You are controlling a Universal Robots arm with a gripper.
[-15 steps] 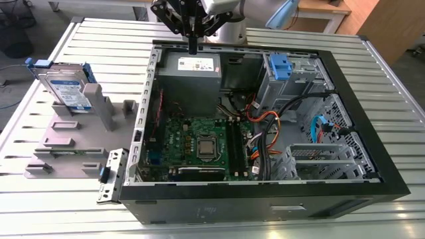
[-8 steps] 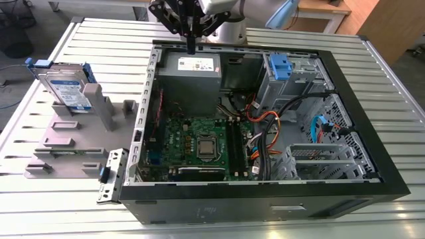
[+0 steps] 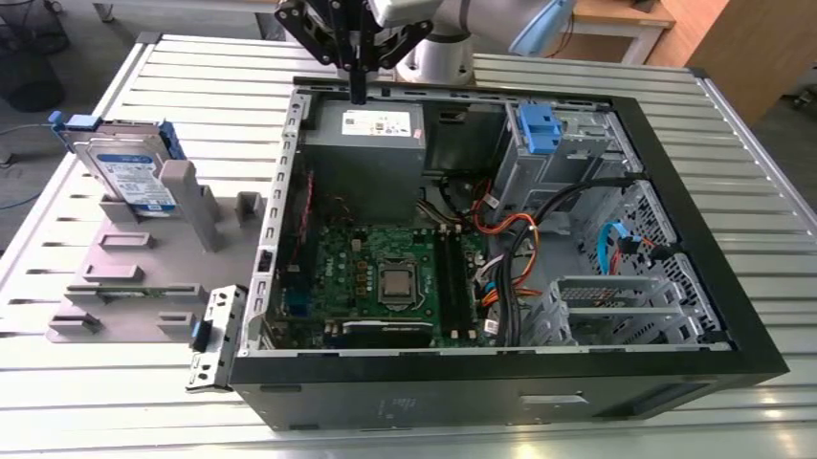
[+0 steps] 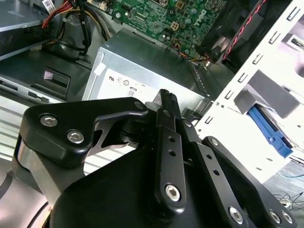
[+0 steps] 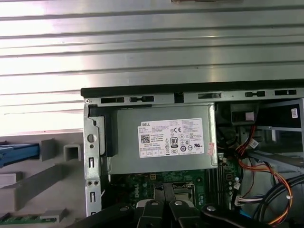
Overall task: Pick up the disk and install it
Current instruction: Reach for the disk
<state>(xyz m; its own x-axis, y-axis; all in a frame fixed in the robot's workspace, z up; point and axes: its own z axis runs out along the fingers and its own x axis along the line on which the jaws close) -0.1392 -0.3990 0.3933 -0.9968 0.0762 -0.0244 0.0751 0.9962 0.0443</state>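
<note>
The disk [image 3: 128,177], a silver drive with a white-and-blue label and blue side rails, stands upright in a slot of the grey fixture [image 3: 141,277] at the exterior view's left. One blue rail of the disk [image 5: 19,153] shows in the first wrist view. My gripper [image 3: 359,96] hangs above the back edge of the open computer case [image 3: 511,368], over the grey power-supply box [image 3: 370,143], well away from the disk. Its fingers [image 4: 167,99] are shut with nothing between them. In the first wrist view the gripper [image 5: 164,190] points at the motherboard just below the power supply [image 5: 161,142].
Inside the case lie a green motherboard [image 3: 383,277], cable bundles [image 3: 537,239] and a drive cage with a blue latch [image 3: 539,129]. A detached metal bracket [image 3: 210,335] leans by the case's left wall. The ribbed metal table [image 3: 191,67] surrounds everything.
</note>
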